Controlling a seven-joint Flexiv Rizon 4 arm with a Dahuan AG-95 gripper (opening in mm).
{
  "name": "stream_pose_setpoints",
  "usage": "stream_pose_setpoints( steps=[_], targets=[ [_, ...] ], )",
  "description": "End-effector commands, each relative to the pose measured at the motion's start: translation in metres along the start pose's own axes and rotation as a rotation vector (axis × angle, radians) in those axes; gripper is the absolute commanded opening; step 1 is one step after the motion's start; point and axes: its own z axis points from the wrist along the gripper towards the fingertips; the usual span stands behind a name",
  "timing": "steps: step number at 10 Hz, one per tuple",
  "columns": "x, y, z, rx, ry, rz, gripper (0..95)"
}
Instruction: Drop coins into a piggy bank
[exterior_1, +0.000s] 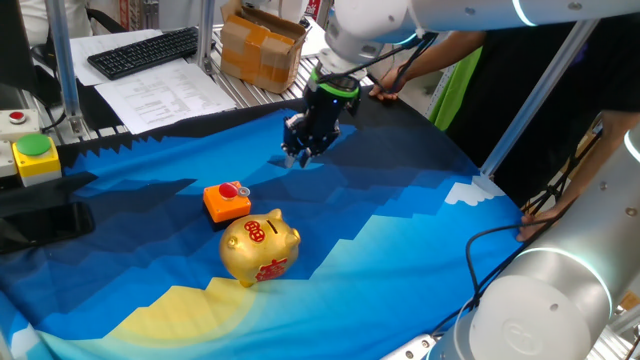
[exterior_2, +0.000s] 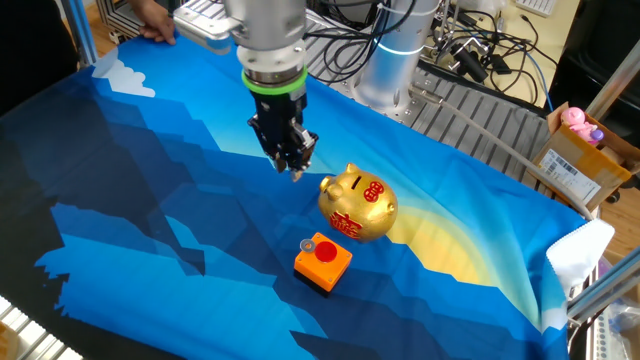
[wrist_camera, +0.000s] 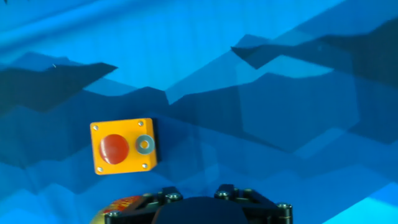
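Observation:
The gold piggy bank (exterior_1: 260, 247) stands on the blue cloth, with red symbols on its back and side; it also shows in the other fixed view (exterior_2: 358, 203). A small silvery-grey coin (wrist_camera: 144, 144) lies on top of the orange block (wrist_camera: 123, 147), beside its red round button. The coin also shows in the other fixed view (exterior_2: 307, 244). My gripper (exterior_2: 291, 168) hangs above the cloth, behind the block and the bank and apart from both. Its fingers look partly open, with nothing seen between them. In the hand view only the gripper's dark base shows.
A yellow box with a green button (exterior_1: 36, 155) sits at the table's left edge. A keyboard (exterior_1: 145, 50), papers and a cardboard box (exterior_1: 262, 45) lie beyond the cloth. A person stands at the far side. Cables and my own arm's base (exterior_2: 395, 60) are nearby.

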Motion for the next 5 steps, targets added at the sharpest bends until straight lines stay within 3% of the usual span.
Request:
stream_pose_setpoints(
  steps=[1,3,5],
  targets=[
    [-0.0019,0.0013,0.002,-0.044,0.012,0.028,0.0],
    [-0.0053,0.0023,0.008,-0.055,0.014,0.01,0.0],
    [-0.008,0.0028,0.0097,-0.08,0.056,0.055,0.0]
  ],
)
